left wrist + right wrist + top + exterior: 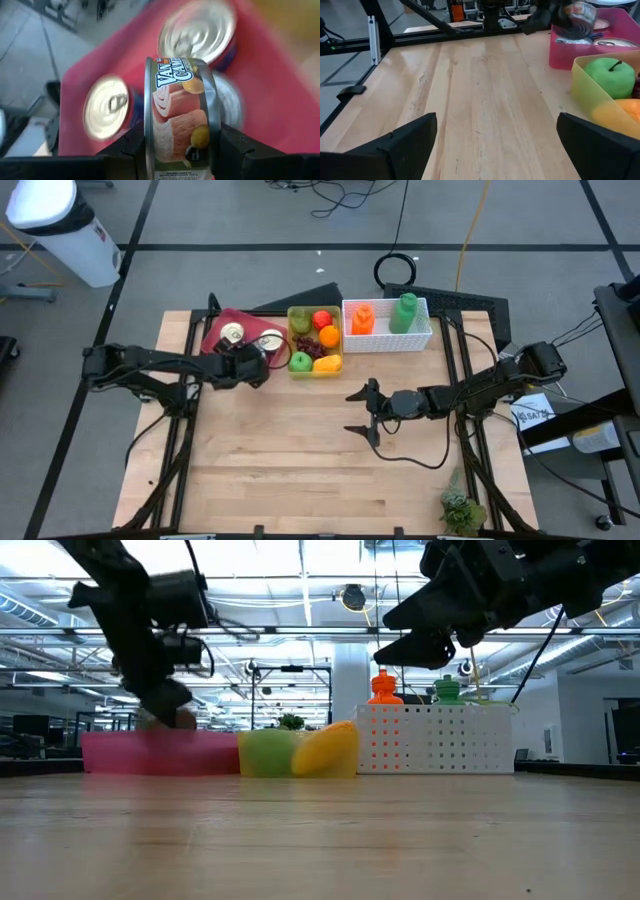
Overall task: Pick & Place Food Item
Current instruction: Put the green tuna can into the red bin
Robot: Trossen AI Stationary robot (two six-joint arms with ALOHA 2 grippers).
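A robotics lab or test hall in a large open industrial building. The low view looks past the wooden tabletop (320, 840) to a high ceiling with long light strips (250, 600), pipes and a white column (350, 690). From above, cables (345, 195) trail over grey floor marked with dark tape lines (300, 246).
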